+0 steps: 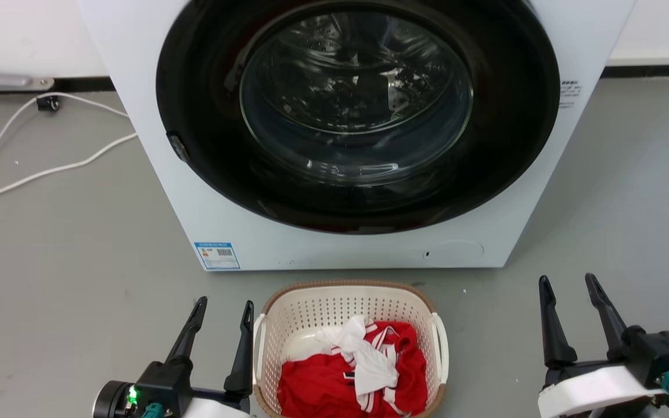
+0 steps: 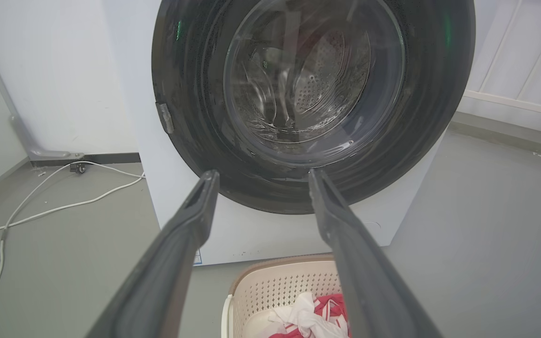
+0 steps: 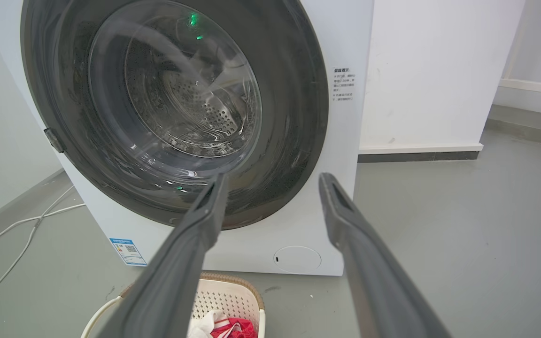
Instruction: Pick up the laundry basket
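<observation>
Cream perforated plastic laundry basket btwn my released tools: left tool just beside it, right tool farther.

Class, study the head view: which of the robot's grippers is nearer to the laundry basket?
Left. The left gripper stands open close beside the laundry basket, by its left handle; the right gripper, also open, is well off its right side.

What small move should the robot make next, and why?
Probably swing the right end effector inward toward the laundry basket: it stands open and well apart from it, while the left end effector sits open beside the left handle.
</observation>
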Robot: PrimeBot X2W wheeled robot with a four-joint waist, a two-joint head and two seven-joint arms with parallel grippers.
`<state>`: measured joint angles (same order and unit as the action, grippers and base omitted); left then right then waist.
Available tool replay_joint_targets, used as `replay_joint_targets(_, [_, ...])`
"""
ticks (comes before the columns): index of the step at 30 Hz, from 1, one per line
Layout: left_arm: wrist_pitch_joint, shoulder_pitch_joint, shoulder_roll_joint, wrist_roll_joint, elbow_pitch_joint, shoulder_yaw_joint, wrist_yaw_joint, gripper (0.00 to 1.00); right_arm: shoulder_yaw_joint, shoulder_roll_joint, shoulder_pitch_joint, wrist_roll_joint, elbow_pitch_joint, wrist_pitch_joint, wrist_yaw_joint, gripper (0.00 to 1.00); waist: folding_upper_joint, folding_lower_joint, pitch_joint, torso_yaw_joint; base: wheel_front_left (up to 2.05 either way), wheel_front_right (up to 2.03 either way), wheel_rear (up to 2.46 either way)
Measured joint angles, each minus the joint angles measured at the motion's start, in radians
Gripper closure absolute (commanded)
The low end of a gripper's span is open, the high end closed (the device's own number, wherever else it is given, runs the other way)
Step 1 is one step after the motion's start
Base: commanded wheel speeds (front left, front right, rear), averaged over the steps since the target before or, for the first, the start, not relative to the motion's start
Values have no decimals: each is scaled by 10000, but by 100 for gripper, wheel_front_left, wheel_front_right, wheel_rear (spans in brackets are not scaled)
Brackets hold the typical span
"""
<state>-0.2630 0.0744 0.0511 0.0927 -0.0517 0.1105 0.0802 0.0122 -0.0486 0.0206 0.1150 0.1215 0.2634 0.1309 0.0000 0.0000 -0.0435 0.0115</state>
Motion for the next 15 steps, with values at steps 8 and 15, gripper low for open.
replay_joint_targets(8, [0,-567,-4,100,-688,-232,180,0,-46,-2,-631,-128,268,0,0,0,0,0,-883,65,0,0,0])
replay_joint_targets(15, [-2,-1910,8,219,-1827,-663,405,0,-247,-4,-1809,-483,1181,2,2,0,0,1,-2334,134,0,0,0])
